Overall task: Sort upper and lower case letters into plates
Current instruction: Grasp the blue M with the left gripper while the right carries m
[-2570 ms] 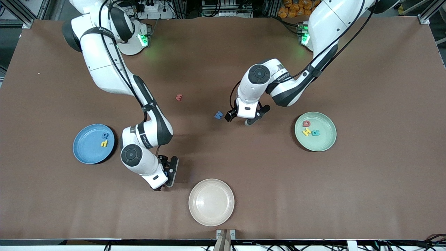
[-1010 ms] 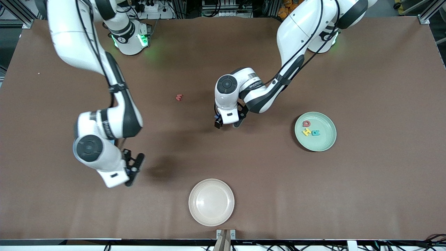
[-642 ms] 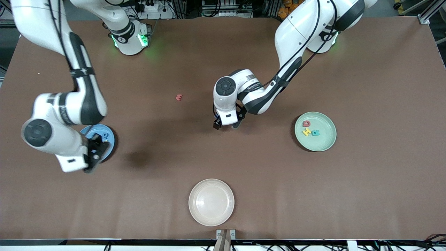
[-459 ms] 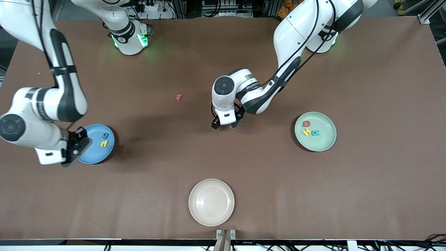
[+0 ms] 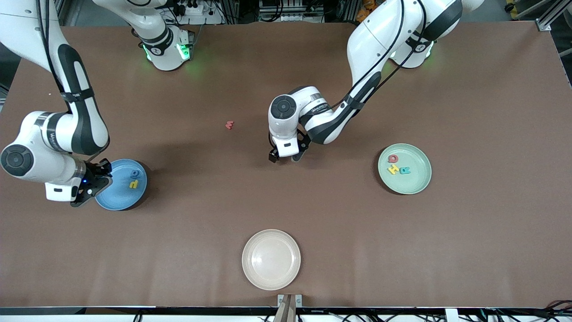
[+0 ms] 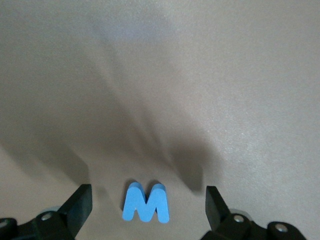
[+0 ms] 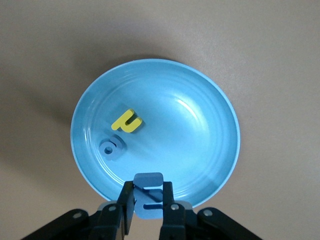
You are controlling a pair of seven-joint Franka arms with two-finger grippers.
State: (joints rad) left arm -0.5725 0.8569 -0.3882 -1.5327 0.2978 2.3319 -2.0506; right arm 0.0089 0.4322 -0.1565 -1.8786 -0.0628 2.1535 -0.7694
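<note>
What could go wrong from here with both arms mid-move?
The right gripper, shut on a blue letter, is over the rim of the blue plate; released now, the letter might land on the rim or outside. The left gripper is open around the blue M; closing unevenly may push it askew.

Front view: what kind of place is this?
Likely a robotics lab bench: two arms' bases bolted at the table's edge, aluminium framing at its corners, and foam letters being sorted into a blue plate and a green plate.
</note>
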